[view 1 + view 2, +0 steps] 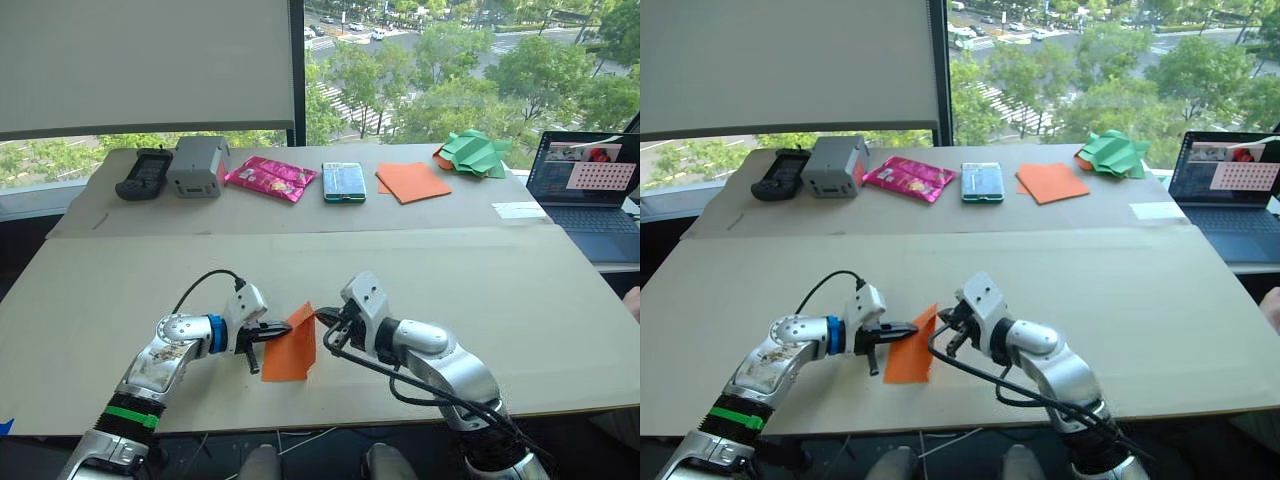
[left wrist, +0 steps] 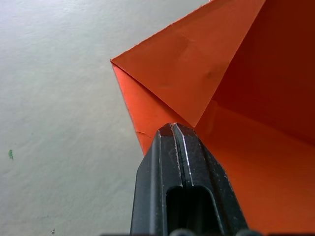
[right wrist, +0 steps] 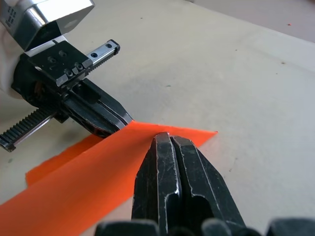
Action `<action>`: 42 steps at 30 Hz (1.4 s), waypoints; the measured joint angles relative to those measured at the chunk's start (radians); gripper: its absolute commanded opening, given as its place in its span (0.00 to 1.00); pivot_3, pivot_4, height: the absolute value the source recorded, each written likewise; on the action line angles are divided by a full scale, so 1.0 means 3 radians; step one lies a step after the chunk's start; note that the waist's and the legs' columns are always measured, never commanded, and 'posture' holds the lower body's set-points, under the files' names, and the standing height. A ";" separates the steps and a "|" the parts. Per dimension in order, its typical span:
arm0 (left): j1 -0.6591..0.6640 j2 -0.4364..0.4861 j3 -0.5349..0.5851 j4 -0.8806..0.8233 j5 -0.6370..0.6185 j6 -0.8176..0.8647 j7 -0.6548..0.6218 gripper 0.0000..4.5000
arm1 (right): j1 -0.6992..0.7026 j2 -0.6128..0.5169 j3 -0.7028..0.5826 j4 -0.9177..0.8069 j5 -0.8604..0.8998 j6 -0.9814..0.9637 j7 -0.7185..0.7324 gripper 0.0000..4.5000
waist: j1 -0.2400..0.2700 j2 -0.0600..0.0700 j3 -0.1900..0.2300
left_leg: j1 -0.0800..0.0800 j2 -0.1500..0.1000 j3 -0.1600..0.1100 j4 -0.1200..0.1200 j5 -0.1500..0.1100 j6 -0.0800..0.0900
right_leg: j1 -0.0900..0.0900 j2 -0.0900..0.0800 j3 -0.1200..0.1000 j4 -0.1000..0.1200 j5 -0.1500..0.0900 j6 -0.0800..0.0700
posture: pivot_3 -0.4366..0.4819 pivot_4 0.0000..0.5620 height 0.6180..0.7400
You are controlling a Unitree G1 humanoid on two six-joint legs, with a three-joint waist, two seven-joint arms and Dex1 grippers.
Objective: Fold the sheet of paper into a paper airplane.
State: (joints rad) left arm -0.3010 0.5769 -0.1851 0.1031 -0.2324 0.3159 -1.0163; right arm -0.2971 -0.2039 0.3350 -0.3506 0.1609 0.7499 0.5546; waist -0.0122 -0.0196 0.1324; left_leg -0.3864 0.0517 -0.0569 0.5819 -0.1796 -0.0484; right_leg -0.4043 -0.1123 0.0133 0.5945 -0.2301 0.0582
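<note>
Here sheet of paper (image 1: 290, 348) pinched between both — left gripper (image 1: 272, 331) clamped on it; right gripper (image 1: 326, 318) likewise.

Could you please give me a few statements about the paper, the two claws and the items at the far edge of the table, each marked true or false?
1. Both claws are shut on the sheet of paper. True: the left claw and the right claw each pinch it.
2. The sheet of paper lies flat and unfolded. False: the left wrist view shows a folded flap, and it is held up.
3. A green paper heap lies beside a laptop. True.
4. The pink snack packet lies between the claws. False: it lies at the far edge, beside a grey box.
5. A smooth orange paper lies near the green paper heap. True.
</note>
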 measured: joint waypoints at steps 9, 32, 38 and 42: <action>-0.0136 0.0008 -0.0055 0.0057 0.0067 0.0047 -0.0063 0.01 | -0.0014 0.0082 0.0125 0.0160 -0.0005 -0.0080 -0.0088 0.00 | 0.0002 0.0000 0.0000 | -0.0004 0.0000 0.0000 0.0001 0.0000 0.0001 | 0.0000 0.0001 0.0000 0.0001 0.0001 0.0002 | 0.48 0.27 0.72; 0.0096 0.0092 0.0190 -0.0149 -0.0009 0.0234 0.0008 0.01 | -0.0278 0.0192 0.0339 0.0716 -0.0202 -0.0223 -0.0133 0.00 | -0.0026 0.0001 0.0001 | 0.0000 0.0002 -0.0004 -0.0004 0.0009 0.0015 | -0.0002 0.0006 0.0001 0.0004 0.0003 0.0003 | 0.48 0.27 0.72; 0.0148 0.0091 0.0210 -0.0215 -0.0031 0.0272 0.0067 0.01 | -0.0337 0.0287 0.0424 0.0898 -0.0274 -0.0240 -0.0145 0.00 | -0.0018 0.0000 0.0001 | 0.0000 0.0002 -0.0003 -0.0003 0.0009 0.0015 | 0.0000 0.0006 0.0002 0.0004 0.0003 0.0003 | 0.48 0.27 0.72; 0.0197 0.0194 0.0267 -0.0240 -0.0030 0.0275 0.0083 0.01 | -0.0371 0.0310 0.0437 0.0940 -0.0324 -0.0247 -0.0137 0.00 | -0.0021 0.0000 0.0001 | 0.0000 0.0004 -0.0004 -0.0004 0.0008 0.0014 | -0.0002 0.0008 0.0001 0.0006 0.0003 0.0003 | 0.48 0.27 0.72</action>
State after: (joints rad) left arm -0.2418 0.6351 -0.1049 0.0310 -0.2415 0.3983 -0.9914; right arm -0.4085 -0.1108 0.4661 -0.0687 0.0636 0.6757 0.5135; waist -0.0185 -0.0197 0.1326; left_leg -0.3863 0.0528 -0.0581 0.5807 -0.1770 -0.0442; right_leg -0.4050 -0.1100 0.0137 0.5964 -0.2293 0.0590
